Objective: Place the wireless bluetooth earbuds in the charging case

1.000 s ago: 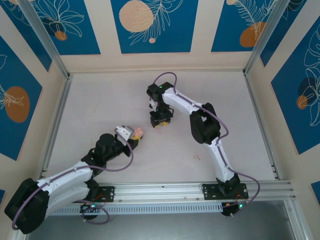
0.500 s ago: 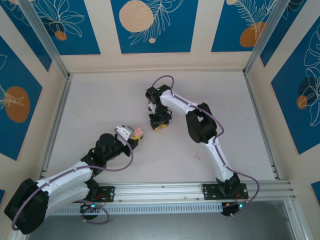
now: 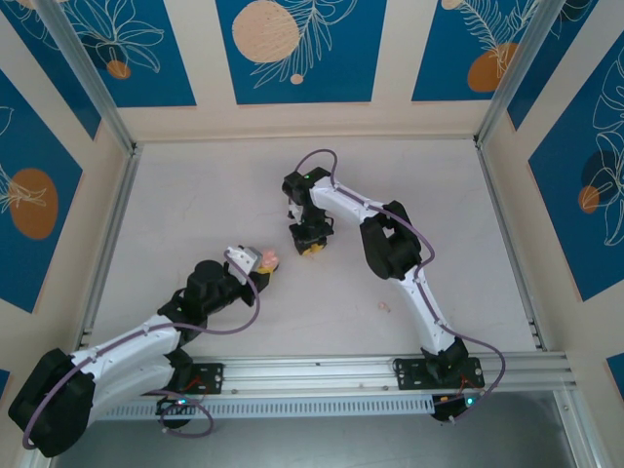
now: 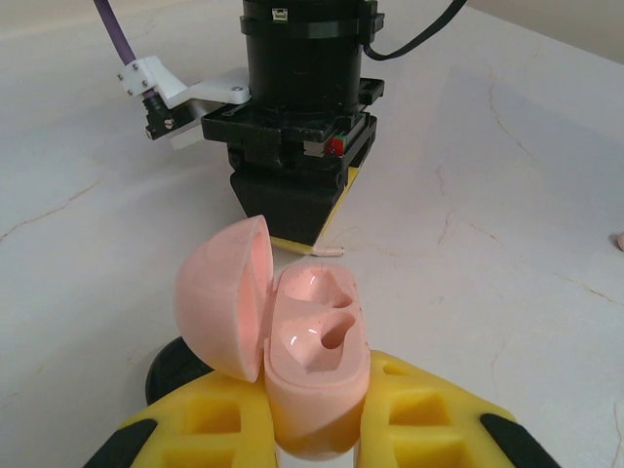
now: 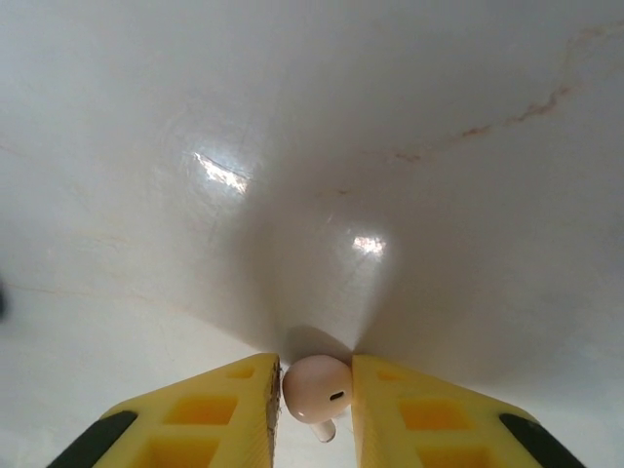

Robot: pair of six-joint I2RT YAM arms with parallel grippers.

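Observation:
My left gripper (image 4: 317, 434) is shut on a pale pink charging case (image 4: 314, 341), held upright well above the table. Its lid (image 4: 222, 295) hangs open to the left and both sockets are empty. The same case (image 3: 269, 257) shows at the left gripper (image 3: 261, 265) in the top view. My right gripper (image 5: 317, 378) points down at the table, and its yellow pads (image 5: 252, 405) press on both sides of a pale pink earbud (image 5: 316, 387), stem down. That gripper (image 3: 311, 244) stands a short way beyond the case. The earbud's stem (image 4: 330, 251) pokes out under it.
A second pale pink earbud (image 3: 384, 306) lies on the white table between the arms, also seen as the pink speck (image 4: 618, 241) at the frame edge. The right arm's wrist block (image 4: 297, 146) stands close in front of the open case.
The right gripper has dropped onto the table and shifted slightly left, its fingers closing in on the pink earbud. The left gripper and the case have not moved.

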